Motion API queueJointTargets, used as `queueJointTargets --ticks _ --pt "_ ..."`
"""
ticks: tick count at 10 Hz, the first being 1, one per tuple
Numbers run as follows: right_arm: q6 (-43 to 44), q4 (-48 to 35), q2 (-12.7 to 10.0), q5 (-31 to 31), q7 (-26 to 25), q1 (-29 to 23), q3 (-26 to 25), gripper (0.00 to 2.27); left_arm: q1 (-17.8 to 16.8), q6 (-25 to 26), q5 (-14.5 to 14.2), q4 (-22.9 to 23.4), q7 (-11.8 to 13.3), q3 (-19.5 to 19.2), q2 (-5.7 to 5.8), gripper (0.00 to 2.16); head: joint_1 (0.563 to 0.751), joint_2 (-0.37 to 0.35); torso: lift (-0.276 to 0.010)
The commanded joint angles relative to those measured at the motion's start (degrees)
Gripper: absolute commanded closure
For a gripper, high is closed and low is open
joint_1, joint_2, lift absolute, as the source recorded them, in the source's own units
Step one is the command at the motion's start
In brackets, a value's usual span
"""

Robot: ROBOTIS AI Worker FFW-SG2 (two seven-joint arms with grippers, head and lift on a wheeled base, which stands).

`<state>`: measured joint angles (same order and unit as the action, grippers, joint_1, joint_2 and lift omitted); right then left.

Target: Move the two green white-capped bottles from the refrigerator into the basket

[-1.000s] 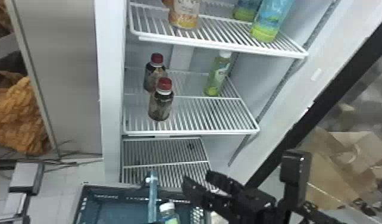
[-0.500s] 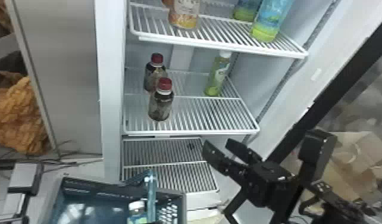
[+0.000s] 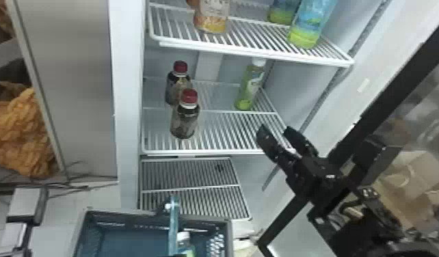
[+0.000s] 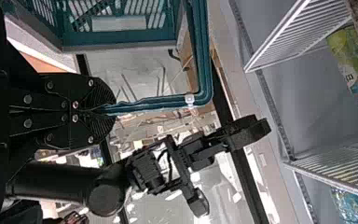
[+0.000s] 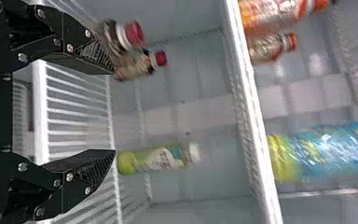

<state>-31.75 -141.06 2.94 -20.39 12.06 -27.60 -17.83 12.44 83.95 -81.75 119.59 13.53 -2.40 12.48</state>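
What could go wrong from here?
The right arm's open jaws might nudge the green bottle over instead of closing around it. They could also bump the red-capped bottles on the same shelf. The left arm's jaws pinch the basket by its handle, so it might swing or tip.

Panel: flat, gray and upright, a wall or a side of furniture, at ten o'clock in the head view.
Cloth: orange and much crumpled, at nine o'clock, beside the panel.
Floor: pale and smooth, at eight o'clock.
Cables: thin and dark, loosely lying near the panel's foot, also toward eight o'clock.
Brown material: like cardboard or paper, between three and four o'clock.
Light: bright white patches in the left wrist view's background.
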Motion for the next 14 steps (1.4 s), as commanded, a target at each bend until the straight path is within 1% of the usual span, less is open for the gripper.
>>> queueJointTargets --ticks 1,3,5,7,9,14 --pt "6.87 5.01 -0.04 1.08 -0.55 2.43 0.0 0.49 0.07 0.0 -0.06 0.01 0.0 -0.12 0.0 1.16 0.695 -0.35 -0.263" --pt "10.8 11.05 0.05 2.91 -1.25 6.51 0.0 0.49 0.07 0.0 -0.06 0.01 0.0 -0.12 0.0 1.16 0.695 -0.35 -0.263" --pt "11.93 16.26 0.13 4.51 -1.34 10.17 -0.11 0.49 -0.07 0.14 -0.06 0.01 0.0 -0.12 0.09 1.16 0.695 -0.35 -0.263" --pt "13.62 22.59 0.75 5.54 -1.25 14.1 0.69 0.49 -0.07 0.0 0.05 0.01 0.0 -0.12 0.09 1.16 0.695 -0.35 -0.263" --pt "18.12 29.05 1.28 6.0 -1.25 18.04 1.94 0.49 -0.35 0.14 0.05 0.01 0.0 0.0 0.09 1.16 0.695 -0.35 -0.263" --pt "19.24 38.48 2.59 8.51 -1.34 25.64 3.09 0.48 -0.49 0.0 0.17 0.01 0.0 0.23 0.17 1.16 0.695 -0.35 -0.263"
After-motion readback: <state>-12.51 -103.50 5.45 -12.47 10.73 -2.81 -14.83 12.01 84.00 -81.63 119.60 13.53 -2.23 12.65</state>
